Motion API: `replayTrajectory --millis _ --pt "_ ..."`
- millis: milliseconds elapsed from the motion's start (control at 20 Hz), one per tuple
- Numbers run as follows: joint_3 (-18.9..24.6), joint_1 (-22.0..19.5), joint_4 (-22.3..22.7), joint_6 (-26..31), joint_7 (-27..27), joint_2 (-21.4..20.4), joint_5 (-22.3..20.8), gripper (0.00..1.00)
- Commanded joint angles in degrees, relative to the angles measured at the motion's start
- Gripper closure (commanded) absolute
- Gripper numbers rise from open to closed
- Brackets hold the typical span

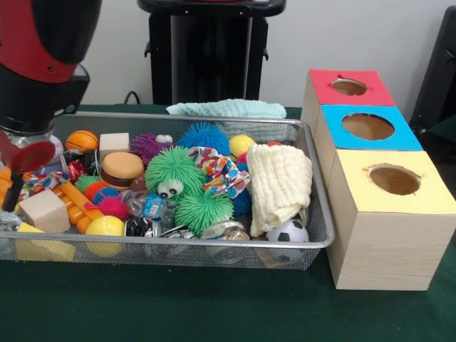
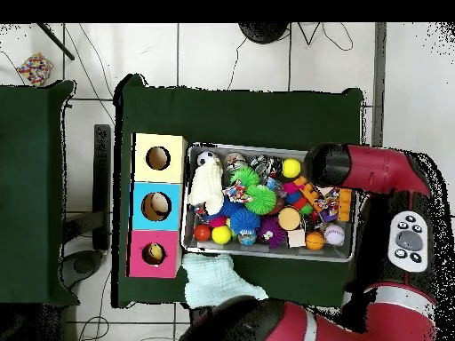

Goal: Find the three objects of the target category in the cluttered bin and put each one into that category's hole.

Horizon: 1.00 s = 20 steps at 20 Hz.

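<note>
Searching the bin (image 1: 313, 239), keep the arm (image 1: 39, 64) low over the toys; I cannot tell the claw's state.

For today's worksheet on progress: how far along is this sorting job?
Done: something pale seems to sit in the red box; what it is, I cannot tell. In hand: the arm hangs over the bin, grasp hidden. Left: the bin is crowded.
</note>
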Motion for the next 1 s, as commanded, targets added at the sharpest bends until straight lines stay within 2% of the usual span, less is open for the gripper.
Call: replayTrajectory --millis 50,450,700,1000 --pt "8.2 -5.5 8.5 -1.9 -13.4 0.8 -2.3 0.00" --pt "11.5 -10.0 12.7 -4.6 -12.5 0.9 -3.0 0.00" --pt "11.1 -10.2 16.7 -3.3 -8.9 -0.8 -1.8 0.00" --pt "10.1 -9.0 21.3 -5.3 -2.5 -1.7 -0.5 0.00"
